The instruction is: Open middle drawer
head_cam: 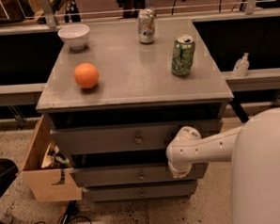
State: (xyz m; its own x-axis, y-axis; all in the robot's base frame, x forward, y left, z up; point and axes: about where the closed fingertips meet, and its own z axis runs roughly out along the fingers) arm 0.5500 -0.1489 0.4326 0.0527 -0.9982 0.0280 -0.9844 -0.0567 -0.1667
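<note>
The grey cabinet has three drawer fronts stacked one above the other. The middle drawer (115, 175) is the second one, a long flat grey front with a small round knob (141, 176). My white arm reaches in from the right. Its gripper (179, 167) is at the right part of the cabinet front, in front of the upper part of the middle drawer, to the right of the knob. The rounded wrist is above the gripper's tip. The top drawer (108, 139) and bottom drawer (135, 193) each show their own knob.
On the cabinet top (129, 86) stand an orange (86, 75), a white bowl (74, 35), a green can (182, 55) and a second can (146, 26). An open box (44, 178) of clutter sits on the floor at the left. Cables (65, 221) lie below it.
</note>
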